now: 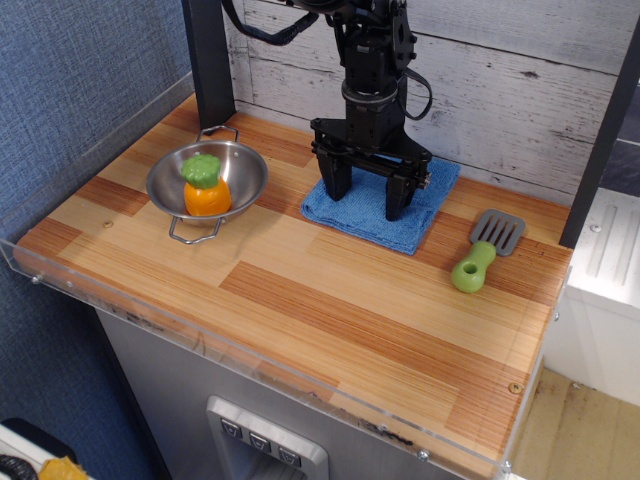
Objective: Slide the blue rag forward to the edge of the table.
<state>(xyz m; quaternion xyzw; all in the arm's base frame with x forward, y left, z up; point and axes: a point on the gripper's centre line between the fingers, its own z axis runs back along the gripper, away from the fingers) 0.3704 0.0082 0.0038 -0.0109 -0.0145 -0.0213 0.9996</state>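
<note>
One rag [385, 205] lies flat at the rear of the surface [330, 300], close to the white plank wall [520, 90]; it is blue, nubby terry cloth, roughly square and folded, wider than the bowl [208, 180]; one black end effector [368, 195] stands upright over it, its two fingers spread wide apart and clasping nothing, both tips down at the cloth, though I cannot tell whether they press on it; one bowl sits well to the left of the rag, round, shiny steel, with two wire loop handles; inside it rests one toy fruit [206, 188], smooth orange body with a bumpy green top; one spatula [483, 250] lies near the right edge, apart from the rag, with a rounded lime-green handle and a grey slotted blade; the surface is a rectangle of striped planks, some orange-brown and some pale, edged by a clear acrylic rim along the front and left sides; the rag is far from the front edge.
</note>
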